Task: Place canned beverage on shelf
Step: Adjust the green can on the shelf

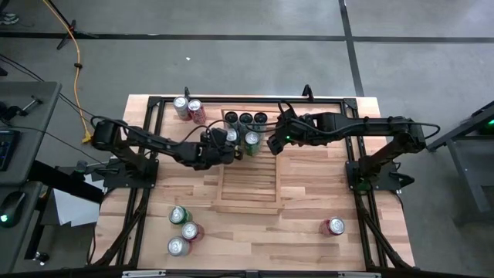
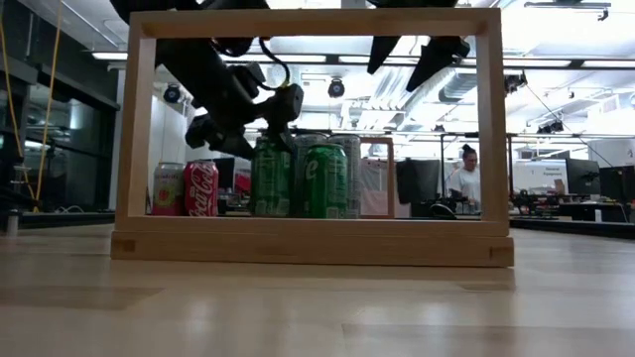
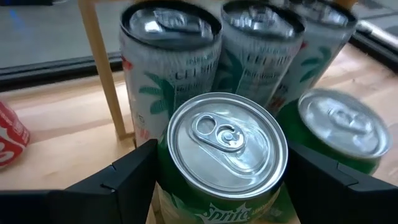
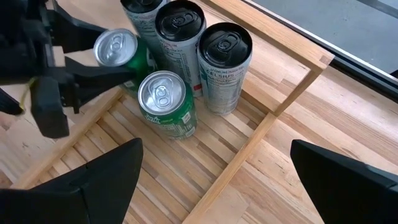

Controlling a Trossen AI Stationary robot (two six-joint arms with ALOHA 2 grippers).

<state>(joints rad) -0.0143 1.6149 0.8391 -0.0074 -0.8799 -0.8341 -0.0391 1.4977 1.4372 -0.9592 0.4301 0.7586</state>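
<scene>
While the left end effector [image 3: 217, 180] grips a green can [image 3: 227, 152] seemingly on the shelf [image 1: 247, 193], releasing carelessly could topple its neighbour [image 3: 342, 127]; the right end effector [image 4: 211, 186] hangs open.

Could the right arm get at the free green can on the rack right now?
Probably yes: the right tool hangs open just beside that green can, whose top and near side are clear. The left tool grips only the neighbouring can.

In the left wrist view the Sprite can [image 3: 227, 155] runs off the lower edge, its base unseen, and the red can [image 3: 11, 140] is cut by the side edge. In the low view the shelf [image 2: 313, 241] bar hides the cans' bases. The person [image 2: 466, 178] behind is too small to tell much.
</scene>
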